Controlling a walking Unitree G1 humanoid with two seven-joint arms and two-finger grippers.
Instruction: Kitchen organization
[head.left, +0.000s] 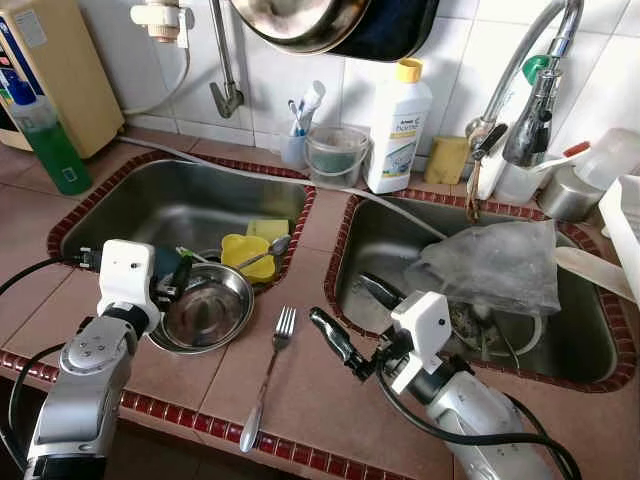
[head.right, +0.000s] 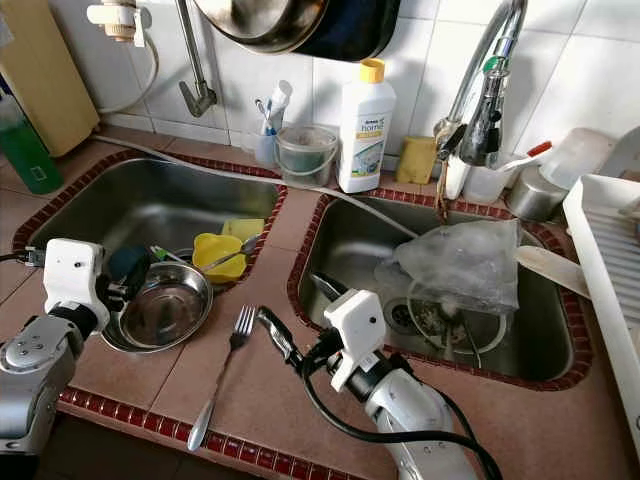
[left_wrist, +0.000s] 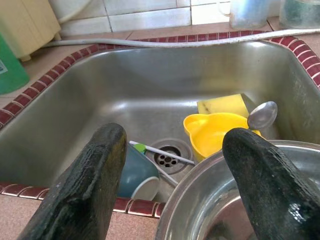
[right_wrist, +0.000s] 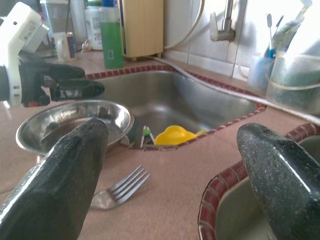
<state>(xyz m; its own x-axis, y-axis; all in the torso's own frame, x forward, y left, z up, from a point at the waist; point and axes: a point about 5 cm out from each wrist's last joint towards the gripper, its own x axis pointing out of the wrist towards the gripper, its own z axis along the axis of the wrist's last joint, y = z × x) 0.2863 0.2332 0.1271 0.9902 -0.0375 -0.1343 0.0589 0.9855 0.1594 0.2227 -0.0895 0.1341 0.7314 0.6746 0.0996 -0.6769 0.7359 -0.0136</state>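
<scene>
Fork (head.left: 268, 375) is seen lying on the counter (head.left: 330, 400) between both grippers – left gripper (head.left: 172, 283) spread at the steel bowl (head.left: 205, 310), right gripper (head.left: 335, 340) spread too

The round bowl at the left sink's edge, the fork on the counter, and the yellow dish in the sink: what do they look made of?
The bowl looks like polished stainless steel, with mirror-like reflections inside. The fork seems to be the same bright metal, with a shiny handle. The yellow dish looks like matte moulded plastic, of uniform colour with soft edges, though silicone cannot be ruled out.
</scene>
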